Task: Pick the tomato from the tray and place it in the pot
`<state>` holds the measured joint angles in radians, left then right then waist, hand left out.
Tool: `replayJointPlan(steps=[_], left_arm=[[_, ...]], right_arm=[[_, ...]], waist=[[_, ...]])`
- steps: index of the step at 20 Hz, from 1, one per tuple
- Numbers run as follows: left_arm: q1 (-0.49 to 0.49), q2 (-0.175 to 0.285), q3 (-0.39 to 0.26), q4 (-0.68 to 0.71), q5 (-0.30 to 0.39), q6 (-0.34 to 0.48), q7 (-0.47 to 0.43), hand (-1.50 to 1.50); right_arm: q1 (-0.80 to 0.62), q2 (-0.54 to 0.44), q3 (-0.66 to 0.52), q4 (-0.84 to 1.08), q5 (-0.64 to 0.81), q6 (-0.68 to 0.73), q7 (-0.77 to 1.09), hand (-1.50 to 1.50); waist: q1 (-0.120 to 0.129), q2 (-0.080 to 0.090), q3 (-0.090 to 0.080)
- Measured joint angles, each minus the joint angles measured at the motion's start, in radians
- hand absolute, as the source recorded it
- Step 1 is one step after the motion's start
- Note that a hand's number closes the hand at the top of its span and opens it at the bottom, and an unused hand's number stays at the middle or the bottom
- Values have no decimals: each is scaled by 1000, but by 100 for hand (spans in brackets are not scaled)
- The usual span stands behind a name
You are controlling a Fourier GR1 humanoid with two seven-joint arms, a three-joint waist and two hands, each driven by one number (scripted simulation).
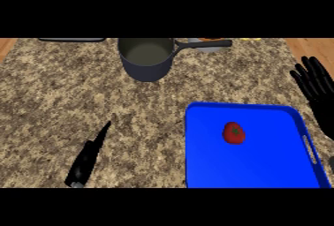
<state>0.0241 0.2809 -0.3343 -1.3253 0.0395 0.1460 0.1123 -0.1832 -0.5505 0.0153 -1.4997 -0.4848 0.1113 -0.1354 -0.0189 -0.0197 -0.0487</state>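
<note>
One red tomato [233, 133] lies on the blue tray [261, 167]. It has a little green spot on top. It sits by itself near the middle of the tray, and nothing is touching it.

The tray is at the near right of the speckled brown counter [58, 97]. It has a raised rim all the way round.

The pot [146, 66] stands far away, near the middle of the far side. It is dark grey and stands upright. Its mouth is open and the inside looks bare. Its long handle [202, 43] sticks out to the right. The pot and the tray are well apart.

The left hand [87, 161] is at the near left, over the counter. It is seen from the side, so it looks thin. Its fingers are straight and point toward the far side. It holds nothing and is well apart from the tray.

The right hand [321, 103] is at the right edge, just beside the tray. Its fingers are spread and point up. It holds nothing and is resting.

A few small things sit along the far edge, but they are too cut off to tell what they are.
</note>
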Motion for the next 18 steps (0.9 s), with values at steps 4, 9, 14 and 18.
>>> replayJointPlan(steps=[4, 9, 14, 18], left_arm=[[-8, -18, -35, -77, -1, -17, -1, 0], [-21, -23, -8, -62, -8, 35, -13, 0], [-20, 25, 68, -78, 0, 83, -21, 0], [-10, 110, 169, -115, 13, 103, -28, 0]], right_arm=[[93, 6, -36, 26, 29, -140, 82, 150], [249, -88, -89, 126, 210, -373, 133, -150], [356, -64, -84, 86, 405, -649, 93, -150], [461, 9, -1, -42, 549, -828, 136, -150]], waist=[[-10, 6, 27], [-23, 15, 19], [-15, 5, 28], [-2, 5, 36]])
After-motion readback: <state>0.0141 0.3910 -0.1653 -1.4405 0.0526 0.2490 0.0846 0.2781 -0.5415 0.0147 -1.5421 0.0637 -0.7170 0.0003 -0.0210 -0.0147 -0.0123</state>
